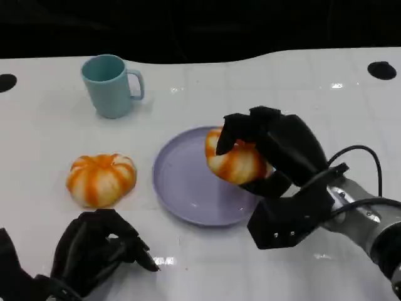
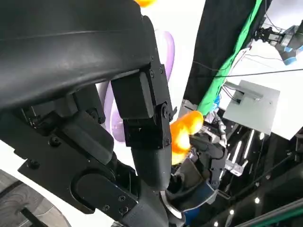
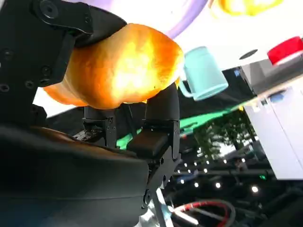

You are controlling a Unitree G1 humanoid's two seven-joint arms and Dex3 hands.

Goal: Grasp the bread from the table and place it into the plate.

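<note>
Head view: the right hand (image 1: 276, 147) grips a round orange-and-white striped bread roll (image 1: 237, 162) over the 3 o'clock edge of the flat lilac plate (image 1: 182, 188) (whether it touches the plate cannot be told). A second, similar striped bread bun (image 1: 100, 179) lies on the white table (image 1: 250, 81) at the plate's 9 o'clock, a teal ceramic mug (image 1: 109, 84) at 11. The left hand (image 1: 94, 251) hovers at 7 o'clock, fingers curled, holding nothing.

Left wrist view: the held roll (image 2: 184, 132) shows beside the plate (image 2: 163, 47).

Right wrist view: fingers (image 3: 161, 109) clamp the roll (image 3: 118, 66). The placing step is in hand; next calls for lowering and letting go.
</note>
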